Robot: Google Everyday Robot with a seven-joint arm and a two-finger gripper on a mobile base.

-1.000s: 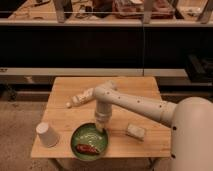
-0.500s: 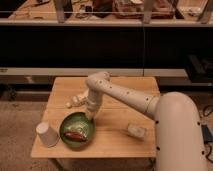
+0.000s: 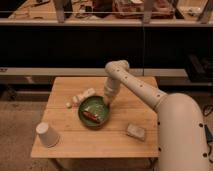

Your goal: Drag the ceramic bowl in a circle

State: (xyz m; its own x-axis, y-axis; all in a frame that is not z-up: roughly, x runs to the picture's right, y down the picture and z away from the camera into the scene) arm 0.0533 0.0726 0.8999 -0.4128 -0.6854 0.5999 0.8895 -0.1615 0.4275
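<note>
The ceramic bowl [image 3: 93, 112] is a shallow round green dish with a reddish-brown food piece [image 3: 91, 116] inside. It sits near the middle of the wooden table [image 3: 60, 142]. My white arm reaches in from the right and bends down over the table. My gripper [image 3: 108, 100] points down at the bowl's right rim and touches it. The arm's wrist hides the fingers.
A white upside-down paper cup [image 3: 47, 135] stands at the table's front left corner. A pale elongated object [image 3: 81, 97] lies just behind the bowl on the left. A small pale block [image 3: 135, 132] lies at the front right. A dark counter stands behind the table.
The bowl has slid from the front left toward the table's middle, up and to the right. My gripper moved with it, staying at its rim. The camera view has not shifted.
</note>
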